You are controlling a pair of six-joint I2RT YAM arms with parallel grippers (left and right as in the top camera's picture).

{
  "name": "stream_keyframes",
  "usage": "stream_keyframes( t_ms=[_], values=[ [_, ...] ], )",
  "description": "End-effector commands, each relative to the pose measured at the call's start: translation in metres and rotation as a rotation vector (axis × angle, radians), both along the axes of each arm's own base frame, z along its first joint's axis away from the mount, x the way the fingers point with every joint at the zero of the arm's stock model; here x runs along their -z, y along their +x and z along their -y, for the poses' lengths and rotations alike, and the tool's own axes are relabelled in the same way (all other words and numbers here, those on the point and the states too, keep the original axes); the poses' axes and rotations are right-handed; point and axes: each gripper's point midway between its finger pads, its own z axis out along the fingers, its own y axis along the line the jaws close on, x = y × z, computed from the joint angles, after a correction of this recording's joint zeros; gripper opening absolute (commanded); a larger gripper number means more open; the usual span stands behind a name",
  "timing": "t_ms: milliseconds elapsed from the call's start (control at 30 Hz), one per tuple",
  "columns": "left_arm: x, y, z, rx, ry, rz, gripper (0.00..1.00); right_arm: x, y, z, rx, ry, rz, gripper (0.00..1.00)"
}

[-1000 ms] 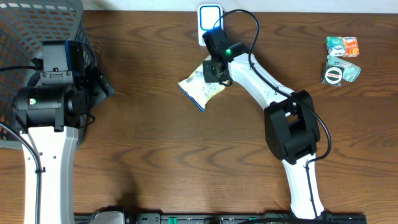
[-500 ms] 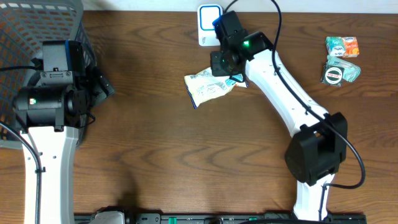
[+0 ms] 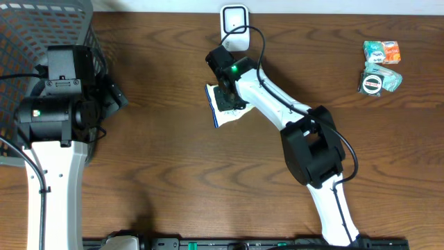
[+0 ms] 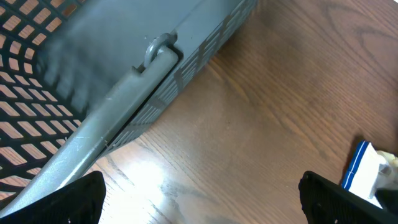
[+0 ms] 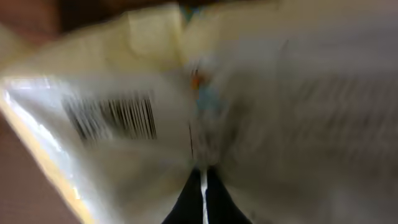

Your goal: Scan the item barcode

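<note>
Overhead, the right hand (image 3: 225, 97) is clamped on a white snack packet (image 3: 219, 114) with a blue edge. It holds the packet just below the white scanner (image 3: 234, 19), which stands at the far rim of the tabletop (image 3: 173, 180). The packet is near the scanner but not in front of its face, and it still lies on the table. Lifting it and presenting the barcode seem to be what is left, and whether any scan has registered cannot be told. The left arm (image 3: 59, 104) sits well apart, beside a grey basket (image 3: 28, 42). Two small packs (image 3: 381, 52) and a round item (image 3: 374, 83) lie at the far right, untouched. The surface is dark wood grain, and of the room only a pale strip shows along the top.

Left wrist view: the left hand (image 4: 202, 202) is spread wide and holds nothing. The basket's rim and handle are close by, and bare wood lies below. A blue-and-white sliver at the right margin is probably the packet.

Right wrist view: the packet fills the blurred frame, pinched between dark fingertips (image 5: 193, 202) at the bottom. Its barcode (image 5: 112, 117) shows at upper left, facing this camera.
</note>
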Motion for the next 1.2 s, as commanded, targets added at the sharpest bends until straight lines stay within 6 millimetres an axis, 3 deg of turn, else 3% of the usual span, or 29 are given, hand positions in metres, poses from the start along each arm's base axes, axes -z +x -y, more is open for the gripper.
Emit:
stream_keyframes(
  t_ms=[0,100,233,267,333,400,433,567,700,867,933,1000,1067,1100,1167],
  values=[
    [0.002,-0.001,-0.004,-0.028,0.003,-0.006,0.98,0.005,-0.024,0.015,-0.006,-0.053,-0.103,0.01],
    [0.002,-0.001,-0.004,-0.028,0.003,-0.005,0.98,-0.022,-0.034,0.023,-0.006,-0.058,-0.110,0.01],
    [0.002,-0.001,-0.004,-0.028,0.003,-0.005,0.98,-0.078,-0.033,0.029,-0.027,-0.030,-0.019,0.05],
    [0.002,-0.001,-0.004,-0.028,0.003,-0.005,0.98,-0.088,-0.030,0.030,-0.023,-0.022,0.010,0.09],
    [0.002,-0.001,-0.004,-0.028,0.003,-0.005,0.98,-0.116,-0.016,0.028,-0.010,0.022,0.115,0.31],
    [0.002,-0.001,-0.004,-0.028,0.003,-0.006,0.98,-0.126,-0.005,0.024,-0.007,0.051,0.173,0.45],
    [0.002,-0.001,-0.004,-0.028,0.003,-0.005,0.98,-0.128,-0.001,0.024,-0.003,0.048,0.194,0.47],
    [0.002,-0.001,-0.004,-0.028,0.003,-0.005,0.98,-0.117,0.021,0.031,0.032,-0.021,0.266,0.47],
    [0.002,-0.001,-0.004,-0.028,0.003,-0.005,0.98,-0.072,0.038,0.040,0.060,-0.057,0.225,0.46],
    [0.002,-0.001,-0.004,-0.028,0.003,-0.005,0.98,-0.012,0.056,0.080,0.131,-0.174,0.170,0.47],
    [0.002,-0.001,-0.004,-0.028,0.003,-0.005,0.98,0.000,0.057,0.092,0.150,-0.183,0.139,0.49],
    [0.002,-0.001,-0.004,-0.028,0.003,-0.006,0.98,0.004,0.057,0.103,0.171,-0.179,0.113,0.49],
    [0.002,-0.001,-0.004,-0.028,0.003,-0.006,0.98,-0.007,0.059,0.114,0.193,-0.174,0.112,0.50],
    [0.002,-0.001,-0.004,-0.028,0.003,-0.005,0.97,-0.028,0.062,0.122,0.204,-0.168,0.126,0.50],
    [0.002,-0.001,-0.004,-0.028,0.003,-0.005,0.98,-0.051,0.063,0.126,0.212,-0.153,0.147,0.50]
  ],
)
